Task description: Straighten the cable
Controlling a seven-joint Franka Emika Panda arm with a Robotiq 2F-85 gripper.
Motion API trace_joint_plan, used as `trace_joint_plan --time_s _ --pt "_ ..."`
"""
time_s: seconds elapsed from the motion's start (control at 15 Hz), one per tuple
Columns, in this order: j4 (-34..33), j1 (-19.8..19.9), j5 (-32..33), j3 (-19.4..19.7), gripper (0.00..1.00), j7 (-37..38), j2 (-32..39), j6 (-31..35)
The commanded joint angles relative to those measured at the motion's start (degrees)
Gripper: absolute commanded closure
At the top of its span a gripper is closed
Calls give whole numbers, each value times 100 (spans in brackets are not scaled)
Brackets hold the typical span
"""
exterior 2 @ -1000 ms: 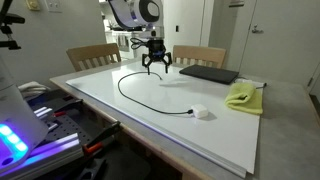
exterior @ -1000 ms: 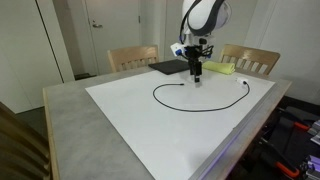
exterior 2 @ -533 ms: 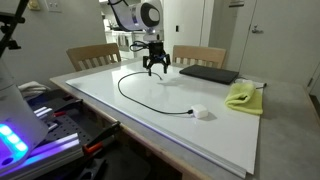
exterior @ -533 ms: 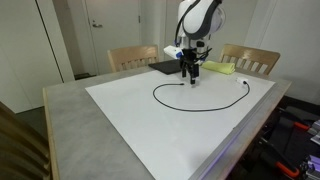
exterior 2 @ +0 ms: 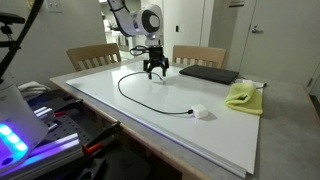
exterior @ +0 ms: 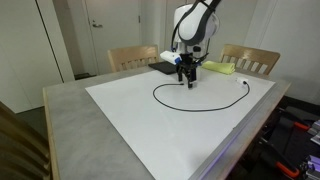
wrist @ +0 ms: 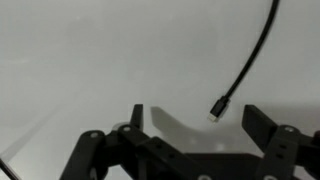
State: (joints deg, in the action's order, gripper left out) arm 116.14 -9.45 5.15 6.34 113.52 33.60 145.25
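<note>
The cable [exterior: 200,105] lies as a thin black open loop on the white sheet [exterior: 130,125]. In an exterior view the cable [exterior 2: 122,88] curves from under the gripper round to a white plug block [exterior 2: 200,113]. My gripper [exterior: 186,80] [exterior 2: 156,73] hangs open just above the sheet, over the cable's small plug end. In the wrist view that cable end [wrist: 216,109] lies between the spread fingers, nearer the right finger [wrist: 264,124], with the cord running up to the right. The gripper [wrist: 200,118] holds nothing.
A flat black pad [exterior: 168,67] [exterior 2: 207,74] lies behind the gripper. A yellow cloth [exterior: 220,68] [exterior 2: 243,95] sits beside it. Two wooden chairs [exterior: 132,57] [exterior: 250,60] stand at the far table edge. A rack with tools [exterior 2: 60,130] stands next to the table.
The gripper has moved sideways and down towards the cable's plug end, staying open. The cable has not moved.
</note>
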Motion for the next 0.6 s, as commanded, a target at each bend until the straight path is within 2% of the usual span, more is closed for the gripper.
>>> trace_joint_plan --time_s 0.0,0.33,0.53 --pt "-328 37 -225 -83 0 -177 274 33" --pt "-453 -196 -71 203 0 235 393 103" --pt "-480 -149 -165 256 0 442 461 146"
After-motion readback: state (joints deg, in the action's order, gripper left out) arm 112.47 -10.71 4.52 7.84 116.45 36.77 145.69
